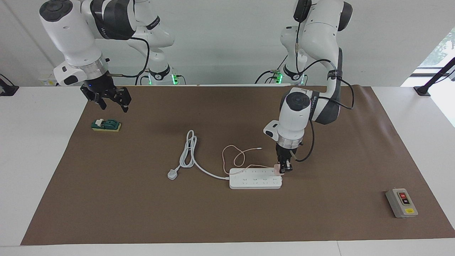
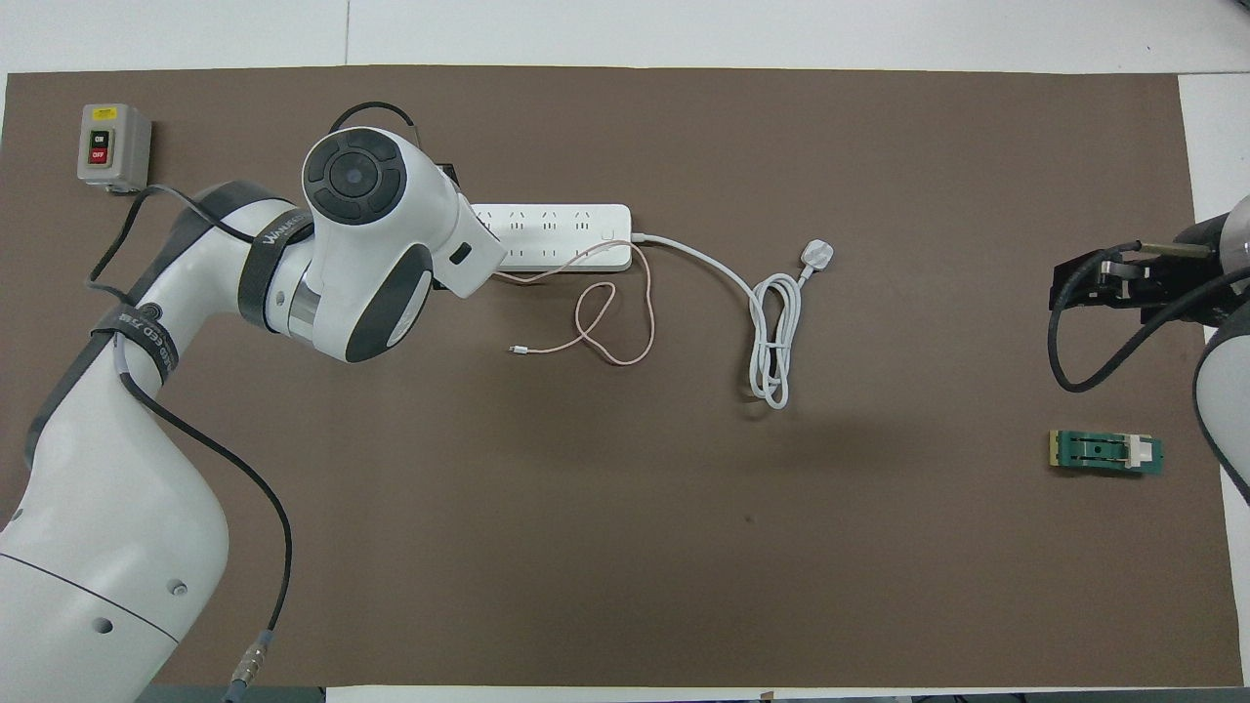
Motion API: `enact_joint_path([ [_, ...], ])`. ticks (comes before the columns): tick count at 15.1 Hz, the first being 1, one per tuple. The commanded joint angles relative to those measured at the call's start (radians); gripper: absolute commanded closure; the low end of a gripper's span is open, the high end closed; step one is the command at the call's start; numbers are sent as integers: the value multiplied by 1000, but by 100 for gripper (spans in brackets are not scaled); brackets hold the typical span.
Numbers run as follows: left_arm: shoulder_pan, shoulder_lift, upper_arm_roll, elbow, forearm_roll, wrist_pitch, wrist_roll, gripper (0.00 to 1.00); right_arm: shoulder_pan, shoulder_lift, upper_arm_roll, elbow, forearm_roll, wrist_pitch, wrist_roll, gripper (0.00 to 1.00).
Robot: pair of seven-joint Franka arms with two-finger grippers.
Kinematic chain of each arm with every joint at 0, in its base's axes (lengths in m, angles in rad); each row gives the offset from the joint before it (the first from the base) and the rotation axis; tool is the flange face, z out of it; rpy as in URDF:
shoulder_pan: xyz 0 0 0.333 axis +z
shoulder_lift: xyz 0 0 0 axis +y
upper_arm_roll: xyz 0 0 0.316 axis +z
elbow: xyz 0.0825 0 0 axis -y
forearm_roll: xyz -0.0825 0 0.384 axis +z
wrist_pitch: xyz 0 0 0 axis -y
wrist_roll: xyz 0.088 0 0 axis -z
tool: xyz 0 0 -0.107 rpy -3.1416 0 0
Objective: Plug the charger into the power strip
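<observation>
The white power strip (image 1: pixel 254 182) lies flat mid-table, partly covered by the left arm in the overhead view (image 2: pixel 562 234). The small pink charger (image 1: pixel 276 170) sits at the strip's corner toward the left arm's end, on the edge nearer the robots. My left gripper (image 1: pixel 285 168) points straight down, shut on the charger. I cannot tell whether its pins are in a socket. Its thin pink cable (image 2: pixel 610 327) loops on the mat nearer the robots. In the overhead view the charger is hidden under the left wrist. My right gripper (image 1: pixel 113 106) hangs open in the air.
The strip's thick white cord coils (image 1: pixel 188 151) and ends in a grey-white plug (image 1: pixel 172 175). A green block (image 1: pixel 106 125) lies below the right gripper, toward the right arm's end. A grey switch box (image 1: pixel 401 202) stands at the mat's corner at the left arm's end.
</observation>
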Motion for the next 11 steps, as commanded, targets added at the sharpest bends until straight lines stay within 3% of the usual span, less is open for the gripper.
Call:
enact_joint_path([
  [1,-5,-10,1,-16,-14,-41,-2,100,-19,-26,14,-32,-15,14,-19,16],
  [11,6,-14,2,-22,-255,-73,-73,100,-33,-26,14,-32,-13,14,-189,16],
])
